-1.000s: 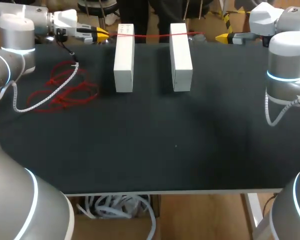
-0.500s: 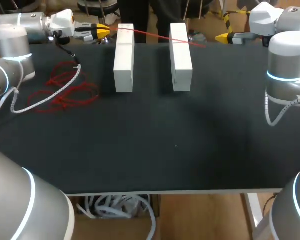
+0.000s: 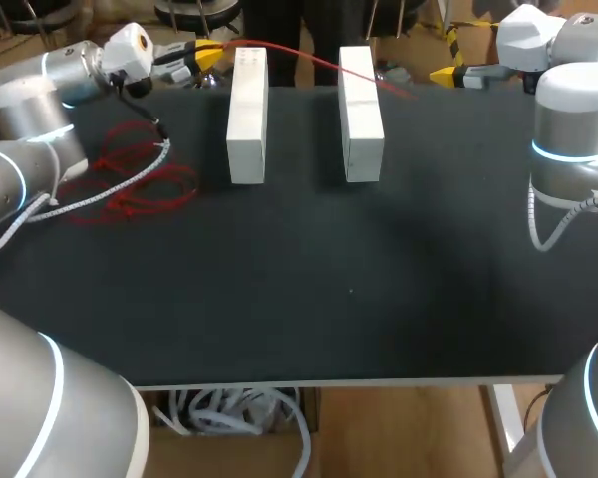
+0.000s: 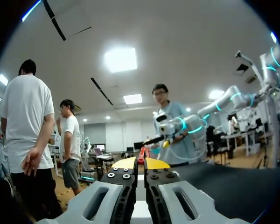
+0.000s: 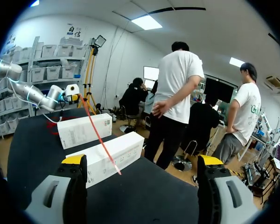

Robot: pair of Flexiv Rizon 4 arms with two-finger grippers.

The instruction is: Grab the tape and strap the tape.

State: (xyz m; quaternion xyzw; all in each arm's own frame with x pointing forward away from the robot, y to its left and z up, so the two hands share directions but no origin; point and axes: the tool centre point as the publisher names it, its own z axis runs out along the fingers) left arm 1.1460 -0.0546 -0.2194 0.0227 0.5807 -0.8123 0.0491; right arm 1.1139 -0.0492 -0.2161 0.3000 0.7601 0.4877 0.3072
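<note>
The left gripper (image 3: 208, 53) has lifted, raising the red tape (image 3: 309, 62) pinched between its tips above the white box (image 3: 247, 119) beside it. The right gripper (image 3: 442, 75) stands apart, with the tape's end just ahead of it.

Watching black table (image 3: 329, 289) filling most of frame, pale front edge showing along lower part. Seeing left white box (image 3: 247, 118) and right white box (image 3: 360, 113) lying flat in upper middle of frame. Boxes lying parallel, long sides pointing toward far edge, far ends sitting near it. Strip of bare tabletop showing between them, boxes not touching.
</note>
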